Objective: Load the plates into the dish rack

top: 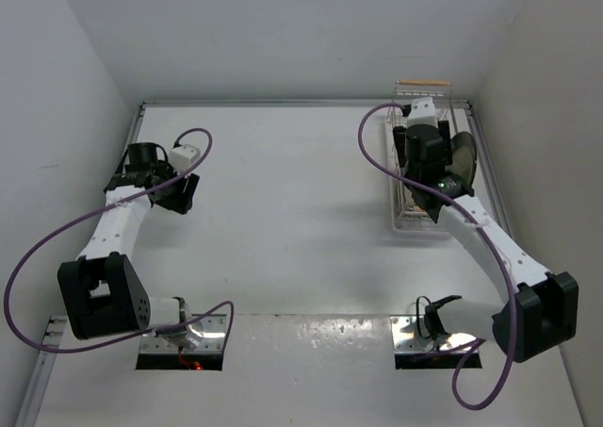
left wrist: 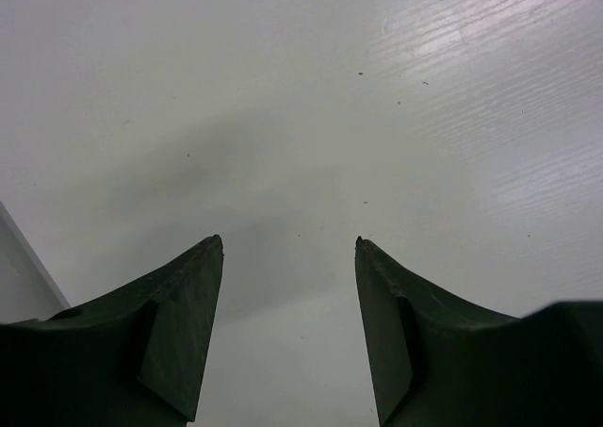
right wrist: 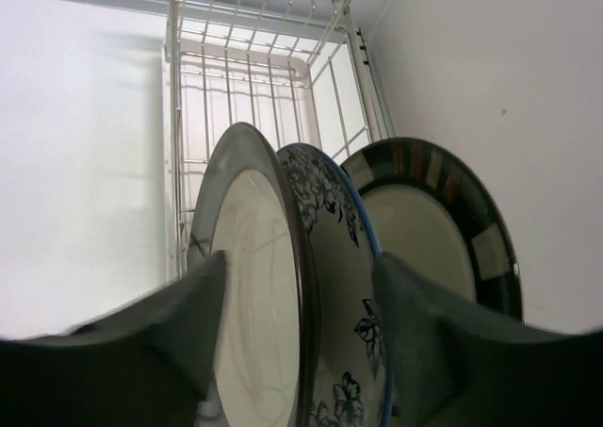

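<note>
- Top view: the dish rack sits at the far right of the bench, close along the side wall, with a wooden handle bar at its far end. The plates stand on edge inside it. The right arm reaches over the rack. The left arm is well apart, at far left.
- Left wrist: left fingers apart, nothing between them, only bench below.
- Right wrist: three plates upright in the rack. The plain dark-rimmed plate is on the left, the blue floral plate just beside it, and the block-rimmed plate nearest the wall.
- Right fingers apart, straddling the rims of the first two. I cannot tell whether either finger touches.
- Handling, my judgement: glazed ceramic is stiff, heavy for these fingers, slick, and chips easily. I'd take one by the top rim, pinching across its thickness.
- In the way: the neighbouring plates are packed close, the rack wires flank them, and the wall crowds the right. I judge there is little room for the wrist to swing.
</note>
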`<state>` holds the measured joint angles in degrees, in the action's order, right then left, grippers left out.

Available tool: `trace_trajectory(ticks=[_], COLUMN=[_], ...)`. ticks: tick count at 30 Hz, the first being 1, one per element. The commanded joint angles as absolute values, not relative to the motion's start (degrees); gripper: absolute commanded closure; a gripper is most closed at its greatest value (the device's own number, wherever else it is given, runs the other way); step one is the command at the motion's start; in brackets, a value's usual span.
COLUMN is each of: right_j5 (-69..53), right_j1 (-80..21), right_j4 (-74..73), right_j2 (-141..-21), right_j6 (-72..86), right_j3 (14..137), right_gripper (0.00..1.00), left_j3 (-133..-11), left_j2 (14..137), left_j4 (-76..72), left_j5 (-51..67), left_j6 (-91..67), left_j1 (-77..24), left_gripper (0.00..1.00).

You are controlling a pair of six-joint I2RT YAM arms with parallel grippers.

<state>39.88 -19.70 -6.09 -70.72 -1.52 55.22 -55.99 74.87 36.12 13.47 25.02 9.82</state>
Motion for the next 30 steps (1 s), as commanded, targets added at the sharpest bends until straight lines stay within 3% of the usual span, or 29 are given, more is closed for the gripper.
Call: trace_trajectory(ticks=[1, 4, 7, 14, 24, 30], right_j5=[37.2, 35.3, 33.1, 16.7, 16.4, 19.1], right_j1=[-20.0, -20.1, -20.2, -20.0, -19.8, -20.0], right_j4=[-4.1, -7.7, -11.5, -18.9, -33.5, -38.4], right_j2=[-68.6, -67.3, -63.5, -43.6, -14.2, -6.8], right_j6=[-3.8, -3.2, -0.4, 5.9, 27.9, 34.9], right_j3=[58.9, 63.0, 66.4, 56.4, 30.9, 25.3], right_gripper=[0.33, 0.21, 0.01, 0.01, 0.01, 0.01], left_j3=[-55.8, -55.8, -55.8, -55.8, -55.2, -53.6], left_j2=[73.7, 73.7, 73.7, 73.1, 72.5, 70.0], left_j4=[35.7, 35.7, 35.7, 36.2, 37.3, 38.4], left_j5=[13.4, 13.4, 12.8, 12.9, 12.4, 13.6], left_j6=[25.4, 25.4, 25.4, 23.4, 23.4, 23.4], left_j1=[9.4, 9.4, 9.4, 9.4, 7.8, 7.8], left_gripper=[0.38, 0.38, 0.38, 0.35, 0.23, 0.17])
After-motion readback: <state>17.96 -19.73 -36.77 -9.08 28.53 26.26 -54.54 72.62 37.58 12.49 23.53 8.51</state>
